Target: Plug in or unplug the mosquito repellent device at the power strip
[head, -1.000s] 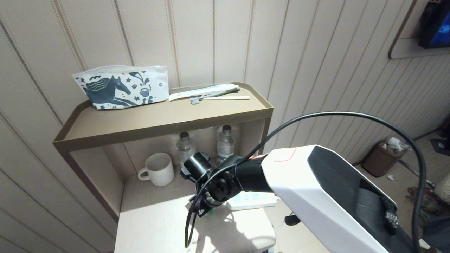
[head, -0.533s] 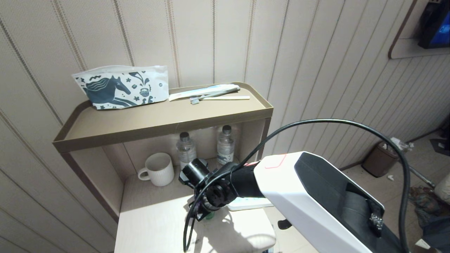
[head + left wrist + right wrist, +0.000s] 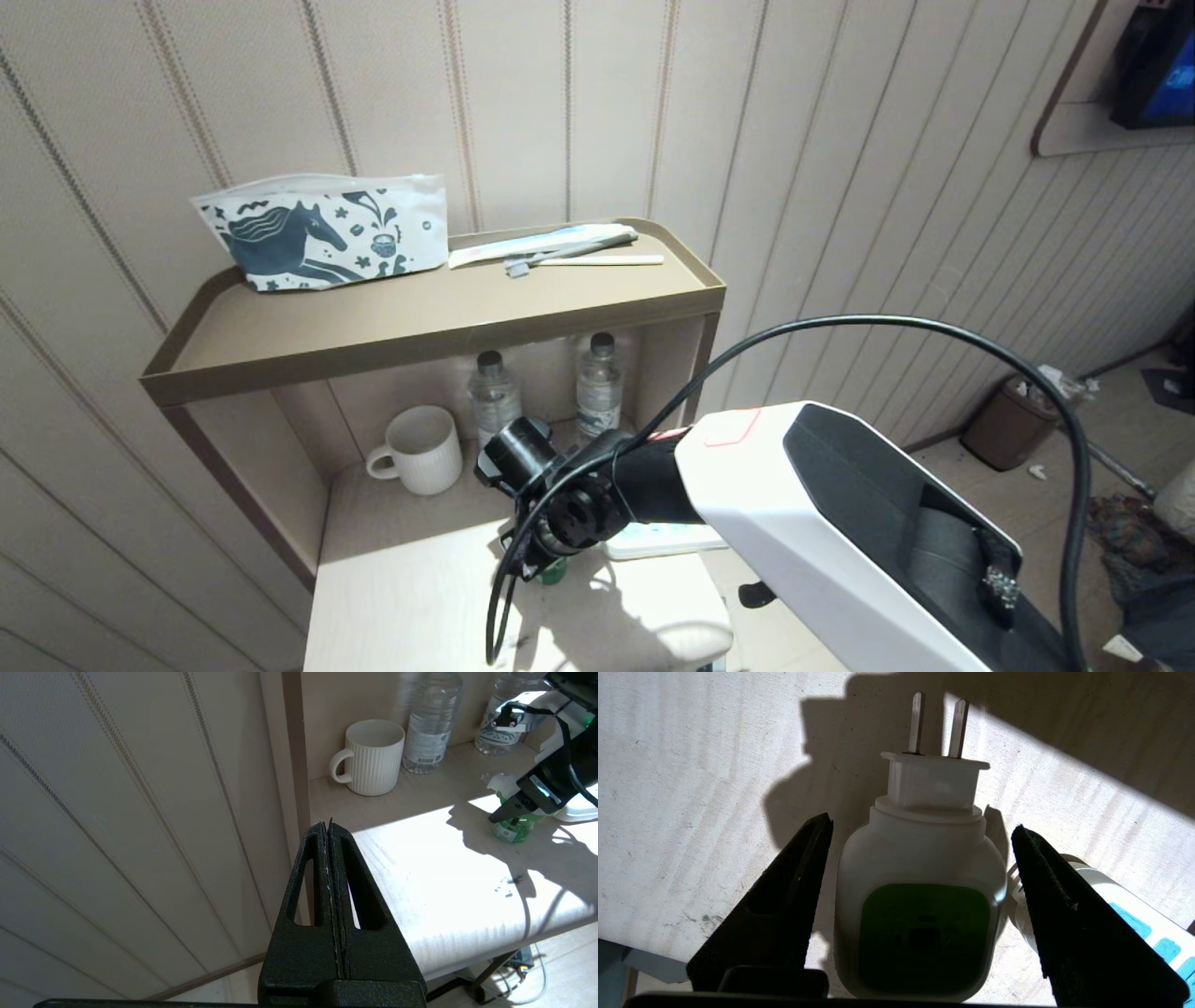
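The mosquito repellent device (image 3: 920, 868) stands upright on the pale table top, unplugged, its two bare prongs pointing away from the wrist camera. My right gripper (image 3: 920, 825) is open around its white-and-green head, with a gap on each side. The left wrist view shows the green bottle (image 3: 514, 828) under the right gripper (image 3: 507, 812). In the head view only a green sliver of the device (image 3: 554, 570) shows below my right wrist. The power strip (image 3: 667, 539) lies just right of it, its rounded end (image 3: 1120, 900) beside one finger. My left gripper (image 3: 329, 823) is shut and empty, parked off the table's left corner.
A white ribbed mug (image 3: 422, 450) and two clear water bottles (image 3: 493, 397) stand at the back of the lower shelf. The upper tray shelf (image 3: 280, 341) holds a horse-print pouch (image 3: 322, 231) and a toothbrush. The table's front edge (image 3: 523, 653) is near. A bin (image 3: 1013, 420) stands far right.
My right arm has sunk a little toward the table top since a second ago and has barely moved in the last half second. A bit more of the green bottle shows below the wrist.
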Robot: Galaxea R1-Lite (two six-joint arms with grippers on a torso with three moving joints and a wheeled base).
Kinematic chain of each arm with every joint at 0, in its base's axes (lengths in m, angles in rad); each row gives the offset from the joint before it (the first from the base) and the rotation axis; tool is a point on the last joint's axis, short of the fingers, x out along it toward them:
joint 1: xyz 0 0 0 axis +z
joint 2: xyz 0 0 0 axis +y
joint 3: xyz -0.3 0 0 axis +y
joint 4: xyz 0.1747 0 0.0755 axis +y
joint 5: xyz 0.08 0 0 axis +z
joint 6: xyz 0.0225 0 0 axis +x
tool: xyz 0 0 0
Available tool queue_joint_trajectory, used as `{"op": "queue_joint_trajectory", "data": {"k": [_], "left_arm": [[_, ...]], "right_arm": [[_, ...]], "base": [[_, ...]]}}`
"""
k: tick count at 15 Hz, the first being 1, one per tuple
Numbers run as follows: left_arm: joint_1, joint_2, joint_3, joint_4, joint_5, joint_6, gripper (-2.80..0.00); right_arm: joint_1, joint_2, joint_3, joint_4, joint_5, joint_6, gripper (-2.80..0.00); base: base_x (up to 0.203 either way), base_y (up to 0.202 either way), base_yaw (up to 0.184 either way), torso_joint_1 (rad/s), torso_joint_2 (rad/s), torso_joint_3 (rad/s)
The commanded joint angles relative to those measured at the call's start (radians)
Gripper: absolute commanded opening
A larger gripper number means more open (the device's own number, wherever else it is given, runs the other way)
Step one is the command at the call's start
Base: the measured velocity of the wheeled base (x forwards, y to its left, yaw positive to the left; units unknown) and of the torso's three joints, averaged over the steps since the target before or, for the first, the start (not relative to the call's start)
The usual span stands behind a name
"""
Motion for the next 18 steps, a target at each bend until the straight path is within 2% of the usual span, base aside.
{"op": "queue_joint_trajectory", "data": {"k": [1,6,12,15,18], "left_arm": [[-0.001,0.002,0.0,0.0,0.0,0.001,-2.8],[-0.001,0.002,0.0,0.0,0.0,0.001,-2.8],[-0.001,0.002,0.0,0.0,0.0,0.001,-2.8],[-0.001,0.002,0.0,0.0,0.0,0.001,-2.8],[-0.001,0.002,0.0,0.0,0.0,0.001,-2.8]], "right_arm": [[0.0,-0.014,0.0,0.002,-0.002,0.001,0.0],[0.002,-0.128,0.028,0.025,-0.003,0.009,0.0],[0.012,-0.383,0.2,0.088,-0.002,0.036,0.0],[0.047,-0.496,0.253,0.202,-0.001,0.048,0.0],[0.084,-0.558,0.281,0.254,-0.001,0.11,0.0]], "base": [[0.0,0.0,0.0,0.0,0.0,0.0],[0.0,0.0,0.0,0.0,0.0,0.0],[0.0,0.0,0.0,0.0,0.0,0.0],[0.0,0.0,0.0,0.0,0.0,0.0],[0.0,0.0,0.0,0.0,0.0,0.0]]}}
